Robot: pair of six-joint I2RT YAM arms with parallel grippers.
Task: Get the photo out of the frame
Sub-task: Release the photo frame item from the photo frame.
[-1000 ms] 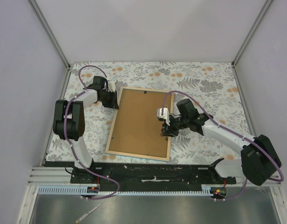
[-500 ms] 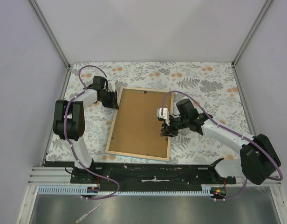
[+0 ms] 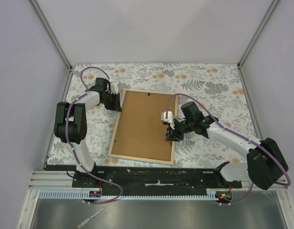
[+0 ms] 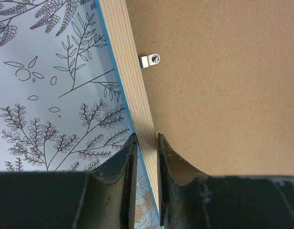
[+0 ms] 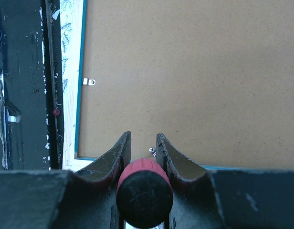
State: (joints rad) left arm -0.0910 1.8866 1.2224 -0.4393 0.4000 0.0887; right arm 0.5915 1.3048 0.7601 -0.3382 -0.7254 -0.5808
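Presently, one frame point(image 4: 128, 71), back-up on the desk point(image 3: 209, 86), is clamped by the left jaws. One red-handled tool point(image 5: 144, 183) is gripped by the right jaws.

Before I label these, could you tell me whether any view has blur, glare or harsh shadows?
Top external: even light, soft shadows, no glare. Left wrist: frame and metal clip sharp, left gripper dark. Right wrist: photo's brown back sharp; the red handle in the right gripper is blurred.

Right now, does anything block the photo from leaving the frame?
Yes. Small metal tabs on the frame lie over the brown back of the photo; several show along the edges.
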